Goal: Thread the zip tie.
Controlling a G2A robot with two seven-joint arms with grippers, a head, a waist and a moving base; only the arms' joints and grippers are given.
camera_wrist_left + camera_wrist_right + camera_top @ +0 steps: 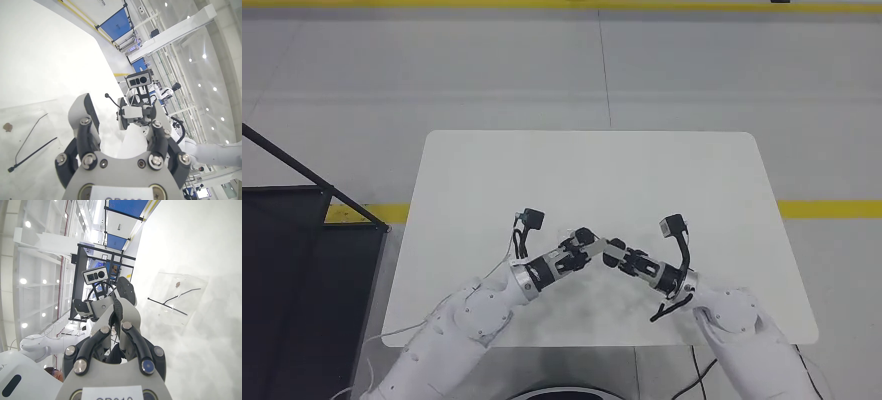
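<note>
- The white table carried the whole scene, and both arms came together over its near middle.
- The left arm and right arm angled in toward each other, their tips almost meeting.
- The left gripper was released, its two fingers spread wide, facing the right gripper's tip.
- The right gripper was clenched, pads pressed together. In the left wrist view a thin black strip with a small square head stuck out from between those pads: the held zip tie, up in the air above the table.
- A clear sheet lay flat on the table, apart from both grippers.
- On that sheet lay a loose zip tie, straight, touched by neither gripper.
- A thinner bent strand met it near its head; whether it was another tie could not be told.
- A small brown speck sat on the sheet near them.
</note>
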